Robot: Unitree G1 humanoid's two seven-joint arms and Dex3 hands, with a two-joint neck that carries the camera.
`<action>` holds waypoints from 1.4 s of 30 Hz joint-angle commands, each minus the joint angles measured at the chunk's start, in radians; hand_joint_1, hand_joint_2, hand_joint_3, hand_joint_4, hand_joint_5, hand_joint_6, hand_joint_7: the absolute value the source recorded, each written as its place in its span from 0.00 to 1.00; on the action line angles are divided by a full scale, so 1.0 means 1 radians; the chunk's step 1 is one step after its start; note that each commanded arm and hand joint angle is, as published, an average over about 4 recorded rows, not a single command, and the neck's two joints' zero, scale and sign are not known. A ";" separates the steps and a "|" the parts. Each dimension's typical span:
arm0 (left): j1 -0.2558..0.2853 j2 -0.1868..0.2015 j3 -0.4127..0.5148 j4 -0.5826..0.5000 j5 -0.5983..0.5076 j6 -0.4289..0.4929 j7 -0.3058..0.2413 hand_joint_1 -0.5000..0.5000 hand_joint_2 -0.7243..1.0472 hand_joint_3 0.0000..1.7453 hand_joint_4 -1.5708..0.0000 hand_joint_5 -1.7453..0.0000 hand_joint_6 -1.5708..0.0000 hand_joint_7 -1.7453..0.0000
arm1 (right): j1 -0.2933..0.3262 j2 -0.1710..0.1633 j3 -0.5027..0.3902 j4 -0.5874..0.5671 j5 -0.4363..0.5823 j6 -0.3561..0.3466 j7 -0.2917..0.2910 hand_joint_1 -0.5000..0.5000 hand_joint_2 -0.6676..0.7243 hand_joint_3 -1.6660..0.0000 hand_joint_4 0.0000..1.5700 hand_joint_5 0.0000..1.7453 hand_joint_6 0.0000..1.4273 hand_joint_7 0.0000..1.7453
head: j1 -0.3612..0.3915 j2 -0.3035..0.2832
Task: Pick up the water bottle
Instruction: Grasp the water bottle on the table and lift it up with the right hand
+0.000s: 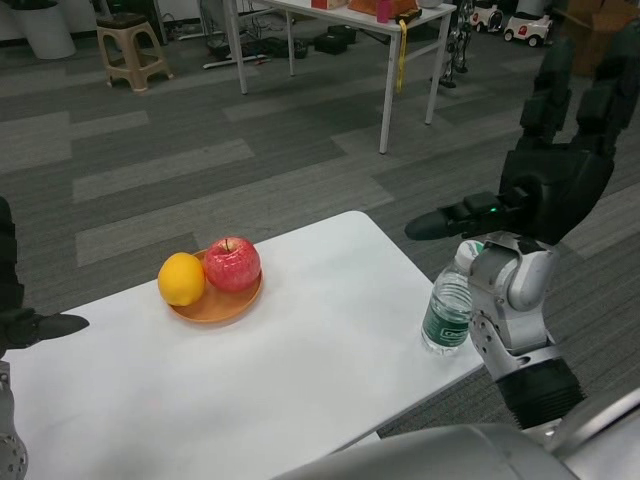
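Observation:
A clear water bottle (447,311) with a green label and white cap stands upright near the right edge of the white table (300,370). My right hand (550,165) hangs raised above and to the right of the bottle, fingers spread upward and thumb pointing left, holding nothing. The right forearm partly hides the bottle's right side. My left hand (22,318) shows only at the far left edge over the table, fingers apart and empty.
An orange plate (216,303) near the table's far side holds an orange (181,279) and a red apple (233,263). Beyond lie grey carpet, another white table (390,40) and a beige stool (133,50).

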 commanded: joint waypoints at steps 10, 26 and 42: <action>-0.028 0.005 -0.010 0.024 -0.011 0.005 0.000 0.00 0.30 0.04 1.00 0.94 1.00 1.00 | 0.019 0.031 0.000 0.007 0.051 -0.057 -0.058 0.00 1.00 1.00 0.00 0.00 0.00 0.04 | -0.005 0.003; -0.066 0.007 -0.021 0.077 -0.025 0.005 -0.005 0.00 0.30 0.05 1.00 0.94 1.00 1.00 | 0.031 0.034 -0.022 0.101 0.152 -0.048 0.088 0.00 1.00 1.00 0.00 0.00 0.00 0.04 | -0.040 0.012; -0.081 0.021 -0.022 0.109 -0.046 0.005 -0.013 0.00 0.30 0.05 1.00 0.94 1.00 1.00 | 0.106 0.033 -0.061 0.134 0.174 -0.043 0.174 0.00 1.00 1.00 0.00 0.00 0.00 0.04 | -0.134 0.036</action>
